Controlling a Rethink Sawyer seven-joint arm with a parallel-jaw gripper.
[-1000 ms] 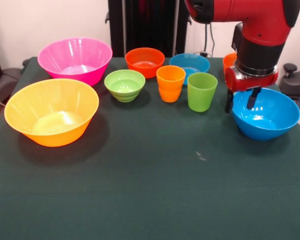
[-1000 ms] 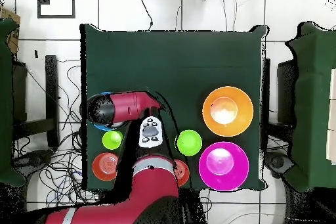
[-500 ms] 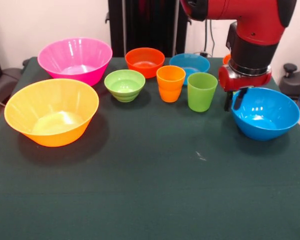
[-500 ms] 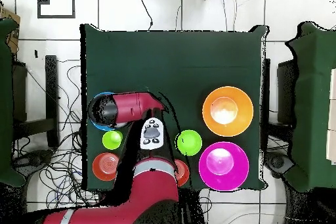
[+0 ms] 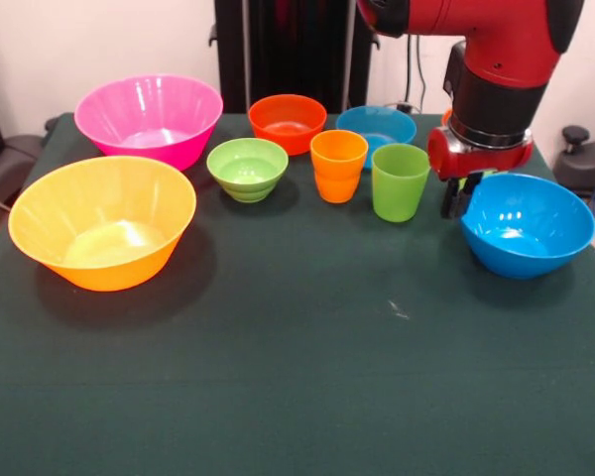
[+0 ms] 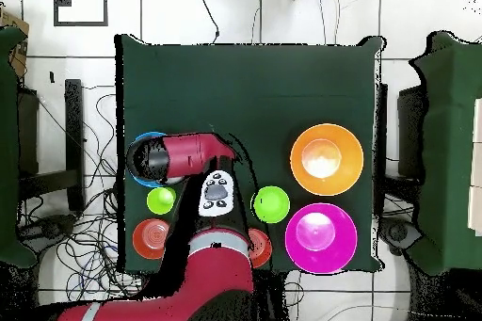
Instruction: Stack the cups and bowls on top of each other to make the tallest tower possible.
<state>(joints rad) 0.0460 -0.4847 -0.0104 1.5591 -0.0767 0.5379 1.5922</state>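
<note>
My gripper (image 5: 457, 196) is down at the left rim of the medium blue bowl (image 5: 531, 226), at the table's right side. Its fingers are drawn together on that rim, and the bowl rests on the cloth. To the gripper's left stand the green cup (image 5: 400, 180) and the orange cup (image 5: 338, 165). The small green bowl (image 5: 247, 167) sits left of them, and the small orange bowl (image 5: 287, 121) and small blue bowl (image 5: 376, 126) sit behind them. The pink bowl (image 5: 149, 119) and the yellow-orange bowl (image 5: 101, 223) are at the left. No tower is in view; every piece stands alone.
The dark green table cloth (image 5: 307, 377) stretches across the near half. In the overhead view the arm (image 6: 184, 155) covers the blue bowl, with the green cup (image 6: 161, 200) and an orange piece (image 6: 151, 237) beside it. Cables lie on the floor around the table.
The gripper has shifted a little left onto the blue bowl's rim and its fingers have closed from wide apart to together. The bowl has stayed in place.
</note>
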